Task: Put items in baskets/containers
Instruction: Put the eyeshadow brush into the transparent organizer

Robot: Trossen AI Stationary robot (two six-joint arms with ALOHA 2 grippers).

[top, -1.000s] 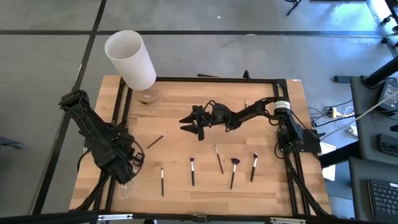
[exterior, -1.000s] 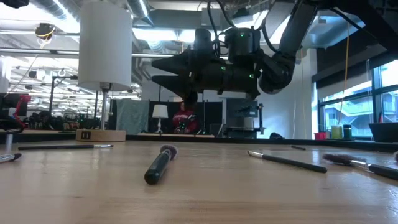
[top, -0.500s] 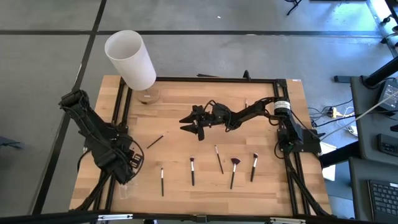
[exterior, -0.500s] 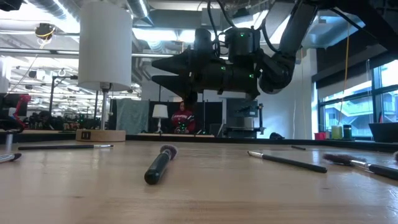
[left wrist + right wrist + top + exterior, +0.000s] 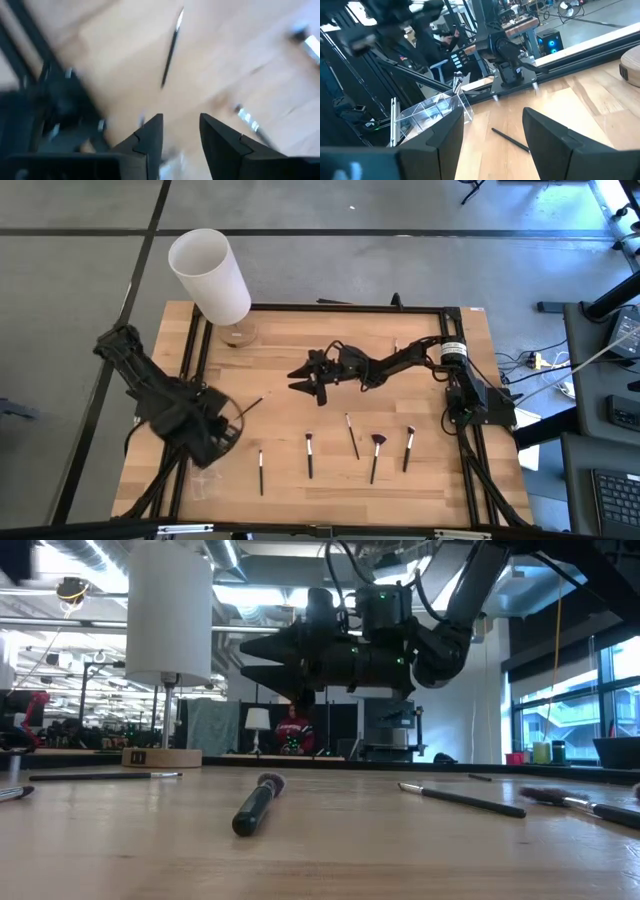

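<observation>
Brushes: five lie in a row (image 5: 349, 436) at lower centre of the high view, a sixth (image 5: 249, 407) angled just beside the left gripper (image 5: 205, 442), which is motion-blurred at lower left, jaws parted and empty in its wrist view. Clear container (image 5: 427, 112) is barely visible on the tabletop (image 5: 300, 350), best seen from the right wrist. Right gripper (image 5: 303, 379) hovers mid-frame, jaws spread, empty.
</observation>
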